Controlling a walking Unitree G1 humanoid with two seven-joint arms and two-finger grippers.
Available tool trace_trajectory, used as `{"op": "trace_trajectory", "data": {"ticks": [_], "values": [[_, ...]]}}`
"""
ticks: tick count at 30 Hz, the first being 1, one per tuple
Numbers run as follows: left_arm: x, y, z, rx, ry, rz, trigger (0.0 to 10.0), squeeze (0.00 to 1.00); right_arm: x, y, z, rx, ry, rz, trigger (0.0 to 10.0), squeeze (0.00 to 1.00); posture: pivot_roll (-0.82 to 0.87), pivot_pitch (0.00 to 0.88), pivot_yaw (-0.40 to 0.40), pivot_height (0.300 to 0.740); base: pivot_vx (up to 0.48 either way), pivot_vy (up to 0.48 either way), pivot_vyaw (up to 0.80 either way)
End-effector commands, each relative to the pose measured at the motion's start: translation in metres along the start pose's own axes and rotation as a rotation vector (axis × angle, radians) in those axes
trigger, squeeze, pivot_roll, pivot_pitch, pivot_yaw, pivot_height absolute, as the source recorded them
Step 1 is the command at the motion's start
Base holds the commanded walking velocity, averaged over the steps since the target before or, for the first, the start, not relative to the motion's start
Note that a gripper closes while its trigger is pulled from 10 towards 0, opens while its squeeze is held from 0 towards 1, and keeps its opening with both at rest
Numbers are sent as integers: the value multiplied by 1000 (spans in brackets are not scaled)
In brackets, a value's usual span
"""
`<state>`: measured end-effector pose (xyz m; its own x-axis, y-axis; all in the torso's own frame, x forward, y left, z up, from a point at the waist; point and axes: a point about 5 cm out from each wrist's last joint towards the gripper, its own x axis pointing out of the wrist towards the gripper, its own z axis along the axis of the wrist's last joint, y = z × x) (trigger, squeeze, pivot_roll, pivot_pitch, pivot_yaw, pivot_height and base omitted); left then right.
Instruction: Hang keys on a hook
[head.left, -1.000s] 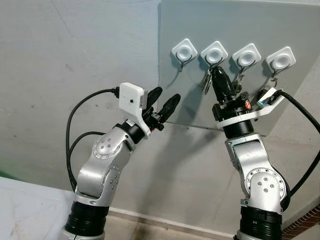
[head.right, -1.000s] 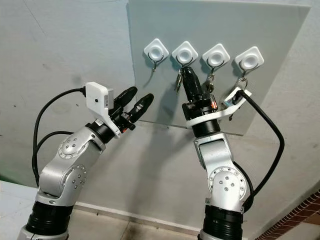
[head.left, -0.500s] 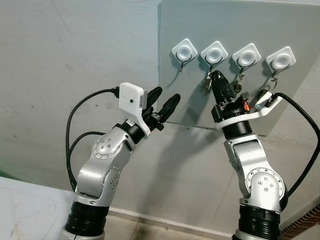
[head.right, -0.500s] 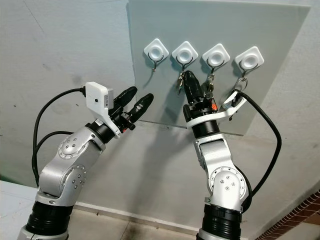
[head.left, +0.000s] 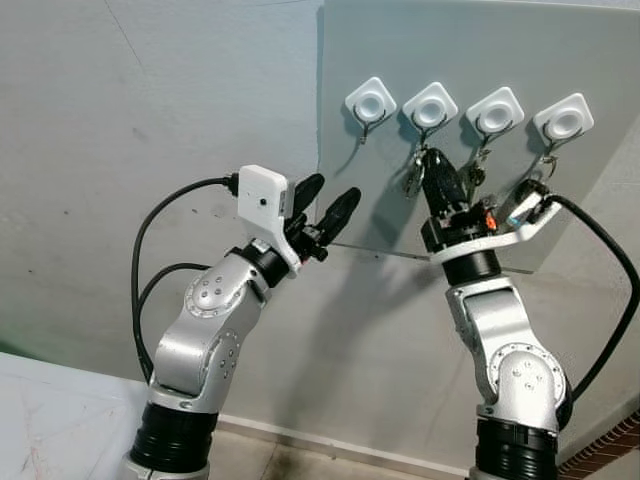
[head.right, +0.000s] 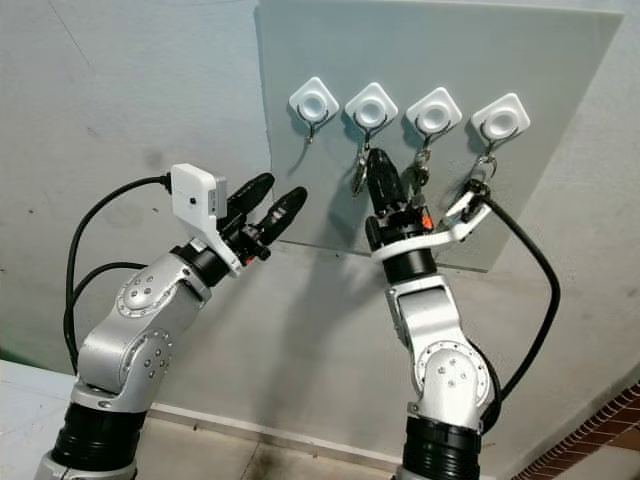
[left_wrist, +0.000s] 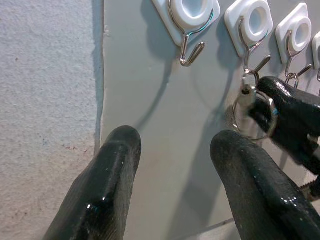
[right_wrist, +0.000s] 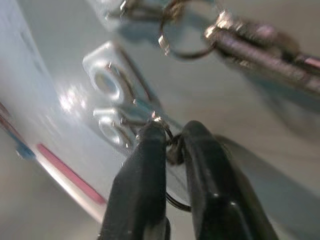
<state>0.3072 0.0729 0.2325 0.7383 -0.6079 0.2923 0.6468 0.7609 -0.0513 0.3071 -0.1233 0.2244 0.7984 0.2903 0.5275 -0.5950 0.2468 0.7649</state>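
- A grey board (head.left: 480, 50) is fixed to the wall (head.left: 150, 100) and carries four white hooks in a row near its top edge.
- The right gripper (head.left: 437, 172) reaches up to the board just below the second hook (head.left: 430, 105) from the board's left edge, its fingers pinched shut on a ring of keys (left_wrist: 248, 114).
- In the left wrist view, the key ring sits at the tip of that hook's metal wire; whether it is fully threaded on is hard to tell.
- In the right wrist view, the two black fingers (right_wrist: 145, 170) close together on the ring, though the picture is blurred.
- The first hook (head.left: 369, 102), nearest the board's left edge, is bare.
- The third hook (head.left: 494, 110) and the fourth hook (head.left: 562, 122), nearest the right edge, each have something small and metal hanging from them.
- The left gripper (head.left: 325, 210) hovers near the board's left edge, below the first hook, with its fingers spread apart and holding nothing.
- Black cables (head.left: 150, 260) loop from both wrists.
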Motion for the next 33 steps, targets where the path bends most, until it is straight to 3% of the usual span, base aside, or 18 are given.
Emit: {"op": "trace_trajectory", "data": {"ticks": [1,8,16,22,25,29,31,33], "values": [[-1,0,3,16,-7,9,10000,0,2,9,-4,-43,26,50,10000,1000,136,0,8,740,0,0,0],[-4,4,-3,27,1,53,10000,0,-2,6,-9,-94,55,49,10000,1000,136,0,9,740,0,0,0],[-16,17,-34,-23,84,163,10000,0,-16,-11,-15,-146,96,-12,10000,1000,133,0,11,740,0,0,0],[-35,23,-73,-58,186,248,10000,0,-41,-41,-26,-239,175,-124,10000,1000,129,0,15,740,0,0,0],[-53,28,-104,-91,272,308,10000,0,-66,-65,-36,-337,249,-230,10000,1000,123,0,20,740,0,0,0],[-66,32,-124,-124,324,351,10000,0,-82,-81,-41,-405,291,-304,10000,1000,117,0,25,740,0,0,0],[-74,34,-136,-90,371,372,10000,0,-95,-91,-44,-418,319,-348,10000,1000,117,0,25,740,0,0,0],[-76,34,-138,-88,373,377,10000,0,-98,-93,-44,-419,321,-356,10000,1000,117,0,25,740,0,0,0]]}}
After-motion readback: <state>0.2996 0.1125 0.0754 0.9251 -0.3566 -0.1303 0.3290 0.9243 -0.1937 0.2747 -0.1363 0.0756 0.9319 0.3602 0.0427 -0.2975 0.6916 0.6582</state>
